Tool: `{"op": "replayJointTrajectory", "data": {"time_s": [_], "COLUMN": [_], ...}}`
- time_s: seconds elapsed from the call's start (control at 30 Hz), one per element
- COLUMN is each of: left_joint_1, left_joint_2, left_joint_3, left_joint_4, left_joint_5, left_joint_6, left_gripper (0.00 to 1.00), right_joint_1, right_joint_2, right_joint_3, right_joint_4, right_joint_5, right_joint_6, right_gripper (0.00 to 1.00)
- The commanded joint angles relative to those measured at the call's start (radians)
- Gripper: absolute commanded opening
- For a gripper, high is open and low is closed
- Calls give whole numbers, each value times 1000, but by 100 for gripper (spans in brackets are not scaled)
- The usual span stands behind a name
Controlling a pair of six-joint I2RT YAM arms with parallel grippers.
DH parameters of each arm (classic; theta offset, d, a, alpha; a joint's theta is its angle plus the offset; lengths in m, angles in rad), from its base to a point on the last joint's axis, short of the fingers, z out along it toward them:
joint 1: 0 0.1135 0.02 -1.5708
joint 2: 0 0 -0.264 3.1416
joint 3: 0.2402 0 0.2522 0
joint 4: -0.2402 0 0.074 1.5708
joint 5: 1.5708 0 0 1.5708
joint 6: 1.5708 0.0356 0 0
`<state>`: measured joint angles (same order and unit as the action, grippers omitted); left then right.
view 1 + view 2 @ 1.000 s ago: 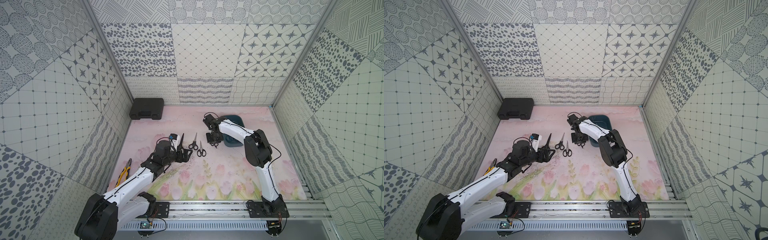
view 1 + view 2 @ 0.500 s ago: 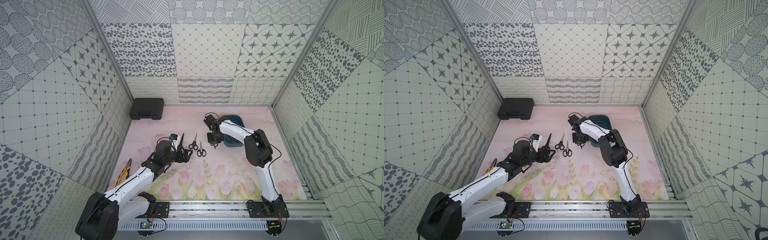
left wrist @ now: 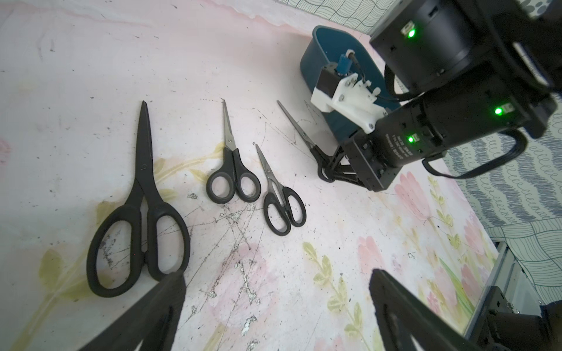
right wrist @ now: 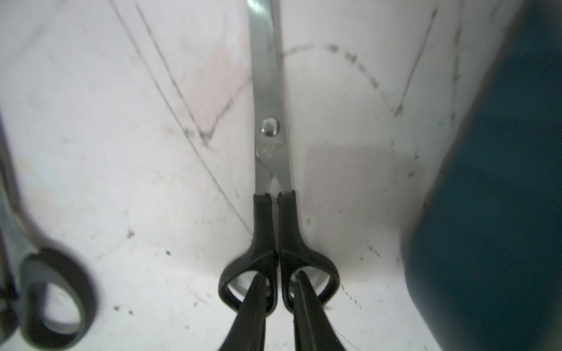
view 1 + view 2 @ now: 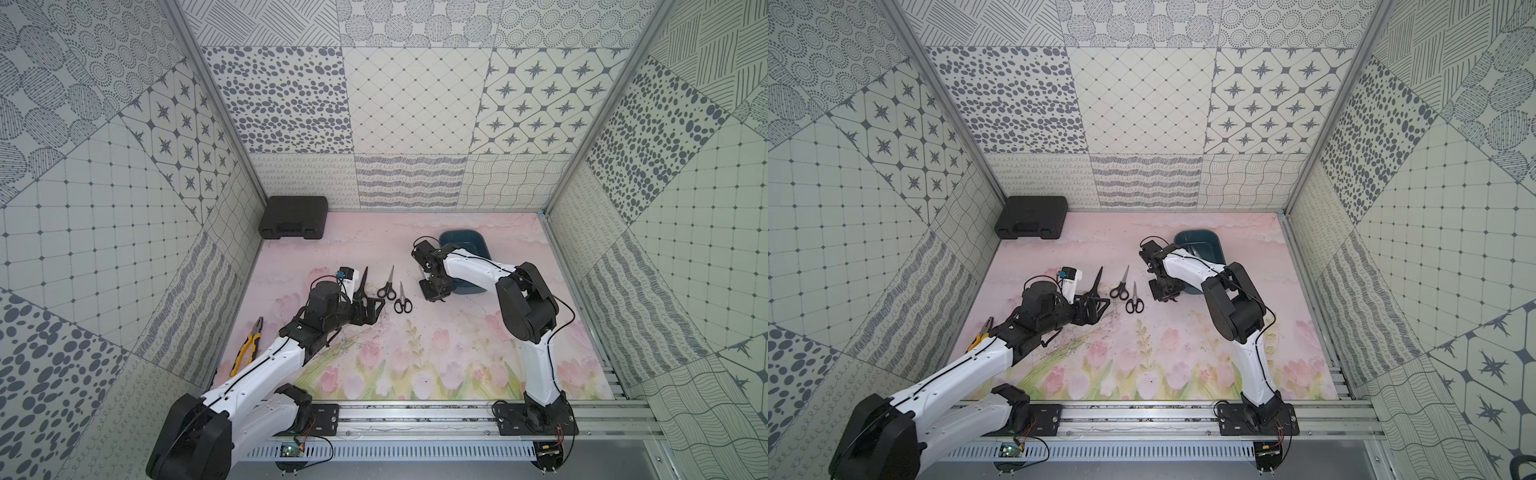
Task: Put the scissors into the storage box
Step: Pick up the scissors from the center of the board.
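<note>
Pink mat (image 5: 436,332): sm. silver-bladed blk-loop scissors (image 4: 270,130) tight in R jaws; L jaws open.

My right claw (image 4: 279,275) is black, as are the loop handles of the silver-bladed small scissors (image 4: 270,152). The storage box (image 4: 501,212) is dark teal; the mat (image 5: 415,353) is pale pink with printed tulips.

scissors (image 4: 270,152) tip cropped, storage box (image 5: 462,241) half hidden
</note>
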<state>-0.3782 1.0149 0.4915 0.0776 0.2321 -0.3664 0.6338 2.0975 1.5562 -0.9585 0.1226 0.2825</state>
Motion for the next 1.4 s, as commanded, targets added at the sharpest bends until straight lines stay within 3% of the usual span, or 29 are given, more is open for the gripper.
{"op": "replayJointTrajectory", "data": {"time_s": [0.0, 0.2, 0.43, 0.5, 0.6, 0.73, 1.1, 1.37], "left_joint_1": [1, 1, 1, 2, 1, 1, 2, 2], "left_joint_2": [-26, -26, -28, -32, -39, -37, -36, -30], "left_joint_3": [-15, -6, -9, -20, -30, -26, -25, -15], "left_joint_4": [9, 10, 7, 8, 13, 10, 17, 16], "left_joint_5": [8, 12, 10, 7, 3, -2, -5, -20], "left_joint_6": [2, -17, -21, -25, -26, -19, -22, -15], "left_gripper": [99, 99, 100, 100, 100, 100, 100, 100], "right_joint_1": [4, 2, -5, -5, -4, -4, -3, -9], "right_joint_2": [-40, -15, 80, 101, 134, 146, -15, -106], "right_joint_3": [-37, -22, -48, -58, -65, -78, -15, 217], "right_joint_4": [-18, 24, 42, 40, 18, 4, -25, -198], "right_joint_5": [-50, -133, -76, -40, -20, -20, -106, -84], "right_joint_6": [-25, -17, 14, 39, 62, 72, 29, -9], "right_gripper": [21, 17, 17, 14, 2, 0, 0, 0]}}
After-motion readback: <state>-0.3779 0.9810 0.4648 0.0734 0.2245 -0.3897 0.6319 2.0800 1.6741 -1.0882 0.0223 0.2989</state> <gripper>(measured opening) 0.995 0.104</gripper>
